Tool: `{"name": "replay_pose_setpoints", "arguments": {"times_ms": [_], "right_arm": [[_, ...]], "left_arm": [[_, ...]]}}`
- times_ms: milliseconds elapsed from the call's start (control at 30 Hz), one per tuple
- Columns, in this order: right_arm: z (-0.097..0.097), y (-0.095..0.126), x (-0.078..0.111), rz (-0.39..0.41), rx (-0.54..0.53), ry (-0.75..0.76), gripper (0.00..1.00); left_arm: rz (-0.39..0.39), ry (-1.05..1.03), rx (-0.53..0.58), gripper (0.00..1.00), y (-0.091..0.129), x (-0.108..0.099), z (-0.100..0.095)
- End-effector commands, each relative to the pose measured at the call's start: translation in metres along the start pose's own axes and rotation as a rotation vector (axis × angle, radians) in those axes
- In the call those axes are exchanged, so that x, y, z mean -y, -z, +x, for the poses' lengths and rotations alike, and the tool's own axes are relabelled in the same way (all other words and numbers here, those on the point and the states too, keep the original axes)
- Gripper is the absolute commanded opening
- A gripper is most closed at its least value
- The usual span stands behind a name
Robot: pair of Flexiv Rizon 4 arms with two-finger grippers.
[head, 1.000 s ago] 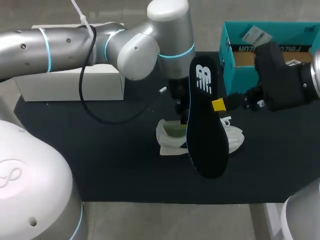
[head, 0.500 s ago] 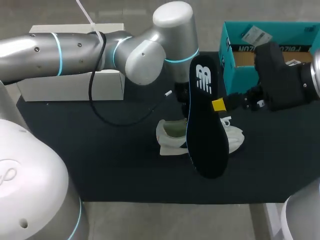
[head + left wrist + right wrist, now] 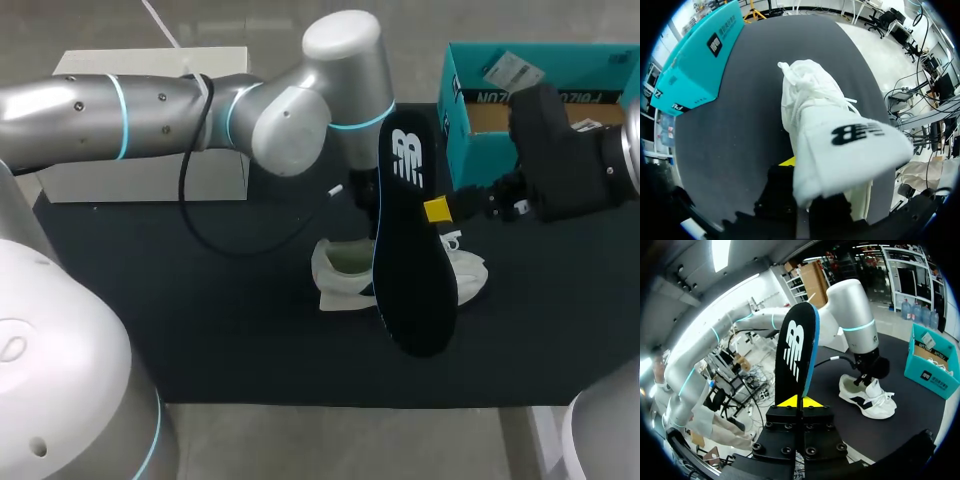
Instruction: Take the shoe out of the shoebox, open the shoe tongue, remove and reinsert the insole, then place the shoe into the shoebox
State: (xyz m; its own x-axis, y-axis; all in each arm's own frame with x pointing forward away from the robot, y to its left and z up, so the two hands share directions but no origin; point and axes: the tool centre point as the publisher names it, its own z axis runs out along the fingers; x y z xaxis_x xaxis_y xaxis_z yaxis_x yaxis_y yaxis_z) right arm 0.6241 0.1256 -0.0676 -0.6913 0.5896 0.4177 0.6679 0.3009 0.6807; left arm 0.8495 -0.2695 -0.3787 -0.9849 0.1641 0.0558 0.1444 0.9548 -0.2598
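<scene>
We're pinching the black foam insole with the blue rim [image 3: 412, 270] in the right gripper [image 3: 437, 210]. Both yellow tips are pressing in on its long edge, about midway along. The insole is hanging in the air over the middle of the black mat [image 3: 230, 330], standing on edge with its logo end toward the far edge. In the head view it's covering the midsection of the shoe.

The white lace-up sneaker [image 3: 345, 272] is sitting upright on its sole near the mat's middle, a little toward the right edge. Its heel is pointing at the left edge, toe at the right.

The left gripper [image 3: 806, 199] is sitting over the shoe's opening, fingers clamping the white fabric tongue [image 3: 850, 150]. The tongue is standing up clear of the laces, and one yellow tip is showing against its edge.

The open teal cardboard shoebox [image 3: 575, 60] is sitting at the far right corner, well apart from the sneaker. A white rectangular box [image 3: 150, 175] is sitting at the far left corner.
</scene>
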Motion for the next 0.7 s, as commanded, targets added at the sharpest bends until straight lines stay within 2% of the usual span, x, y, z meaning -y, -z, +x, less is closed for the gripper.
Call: {"name": "replay_pose_setpoints", "arguments": {"times_ms": [33, 433, 600, 700], "right_arm": [[-0.001, -0.004, -0.003, 0.004, -0.001, -0.002, 0.0], [-0.001, -0.004, -0.003, 0.004, -0.001, -0.002, 0.0], [-0.001, -0.004, -0.003, 0.004, -0.001, -0.002, 0.0], [-0.001, -0.004, -0.003, 0.004, -0.001, -0.002, 0.0]], "left_arm": [[0.001, -0.001, 0.003, 0.0, 0.0, -0.002, 0.001], [0.001, -0.001, 0.003, 0.0, 0.0, -0.002, 0.001], [-0.093, -0.255, -0.036, 0.0, 0.033, 0.0, -0.006], [-0.188, -0.37, -0.024, 0.0, 0.05, 0.001, -0.007]]}}
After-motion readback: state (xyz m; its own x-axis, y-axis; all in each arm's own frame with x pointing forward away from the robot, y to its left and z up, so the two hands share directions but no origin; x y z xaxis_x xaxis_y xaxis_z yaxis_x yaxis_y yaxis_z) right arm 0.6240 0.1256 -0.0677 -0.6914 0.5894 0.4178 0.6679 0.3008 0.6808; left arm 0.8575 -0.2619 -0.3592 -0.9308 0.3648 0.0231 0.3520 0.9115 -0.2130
